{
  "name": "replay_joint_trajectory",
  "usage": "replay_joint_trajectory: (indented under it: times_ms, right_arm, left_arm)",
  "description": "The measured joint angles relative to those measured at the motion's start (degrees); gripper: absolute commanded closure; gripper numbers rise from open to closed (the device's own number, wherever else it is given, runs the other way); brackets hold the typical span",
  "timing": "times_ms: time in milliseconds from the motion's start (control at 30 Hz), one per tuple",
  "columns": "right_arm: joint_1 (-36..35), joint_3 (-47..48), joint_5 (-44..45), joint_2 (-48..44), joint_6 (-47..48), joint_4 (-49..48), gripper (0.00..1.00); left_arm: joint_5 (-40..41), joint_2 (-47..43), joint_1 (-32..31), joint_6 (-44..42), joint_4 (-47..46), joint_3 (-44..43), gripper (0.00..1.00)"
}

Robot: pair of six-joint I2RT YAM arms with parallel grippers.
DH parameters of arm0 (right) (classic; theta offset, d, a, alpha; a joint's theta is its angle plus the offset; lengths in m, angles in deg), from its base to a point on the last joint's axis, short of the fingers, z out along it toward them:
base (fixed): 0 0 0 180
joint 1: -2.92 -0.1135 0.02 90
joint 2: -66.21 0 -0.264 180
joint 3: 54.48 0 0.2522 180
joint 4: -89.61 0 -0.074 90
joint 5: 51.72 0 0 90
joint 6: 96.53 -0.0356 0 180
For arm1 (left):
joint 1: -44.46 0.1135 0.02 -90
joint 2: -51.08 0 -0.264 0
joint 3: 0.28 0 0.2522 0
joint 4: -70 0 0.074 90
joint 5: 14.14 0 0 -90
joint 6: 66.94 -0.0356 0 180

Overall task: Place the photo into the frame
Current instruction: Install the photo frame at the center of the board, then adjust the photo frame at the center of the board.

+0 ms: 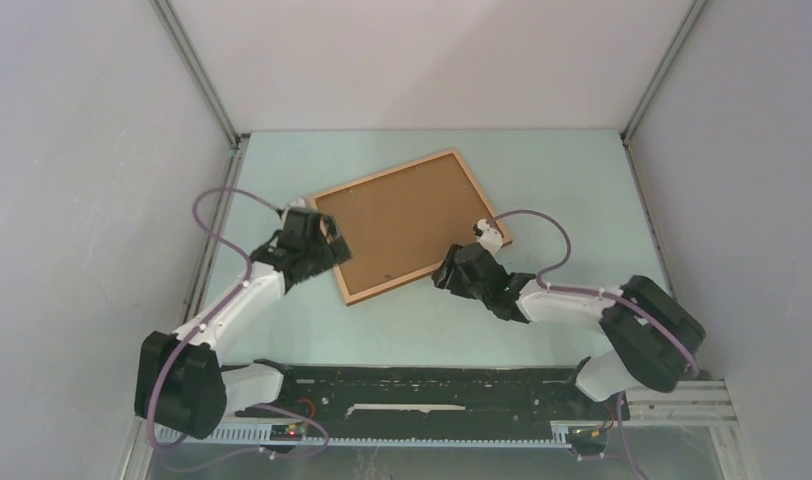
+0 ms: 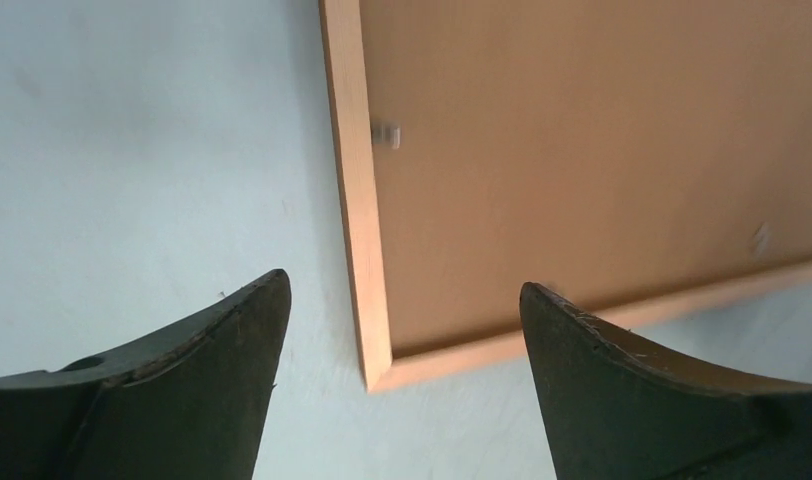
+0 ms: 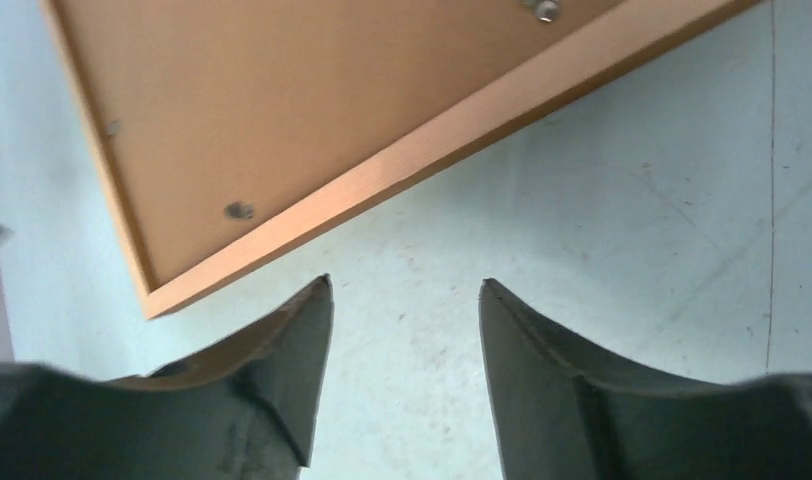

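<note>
The frame (image 1: pixel 422 272), thin light wood, lies flat and skewed on the pale green table with a brown backing board (image 1: pixel 402 220) filling it. The photo is hidden in every view. My left gripper (image 1: pixel 327 245) hovers open at the frame's left side. In the left wrist view the frame's corner (image 2: pixel 377 370) lies between the fingers of the left gripper (image 2: pixel 404 280), which touch nothing. My right gripper (image 1: pixel 452 268) sits just off the frame's near edge. In the right wrist view the right gripper (image 3: pixel 406 280) is open over bare table, with the frame (image 3: pixel 432 160) just beyond it.
Small metal tabs (image 2: pixel 385 133) (image 3: pixel 239 210) sit along the inner edge of the backing board (image 2: pixel 582 150). Grey walls with metal corner posts (image 1: pixel 197 70) close in the table on three sides. A black rail (image 1: pixel 422 385) runs along the near edge between the arm bases.
</note>
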Motion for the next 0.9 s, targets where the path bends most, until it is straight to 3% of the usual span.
replay_joint_trajectory:
  times_ms: [67, 133, 267, 400, 600, 733, 900]
  right_arm:
    - [-1.6, 0.0, 0.7, -3.9, 3.1, 1.9, 0.14]
    - [-2.1, 0.0, 1.8, -8.5, 5.7, 3.9, 0.09]
    - [1.0, 0.9, 3.9, -17.6, 12.7, 8.4, 0.02]
    - [11.4, 5.3, 3.9, -17.8, 20.0, 11.8, 0.01]
    - [31.1, 22.7, -7.6, 0.0, 24.6, 18.3, 0.04]
    - [34.1, 39.3, -12.9, 16.3, 26.8, 25.1, 0.07]
    - [33.9, 51.5, -17.1, 29.8, 30.4, 32.5, 0.17]
  left_arm:
    - [-2.4, -1.5, -2.4, 0.7, -0.8, 5.9, 0.01]
    - [-4.1, -4.0, -5.7, 1.9, -1.0, 11.0, 0.00]
    - [-6.4, -10.1, -13.6, 5.7, -3.4, 16.1, 0.00]
    - [-7.6, -10.4, -20.6, 10.2, -10.3, 17.0, 0.00]
    - [-10.9, 1.7, -28.3, 15.9, -18.7, 16.2, 0.00]
    - [-12.3, 8.3, -33.6, 18.9, -21.0, 12.6, 0.00]
    - [-13.7, 15.0, -36.3, 22.4, -25.7, 7.9, 0.00]
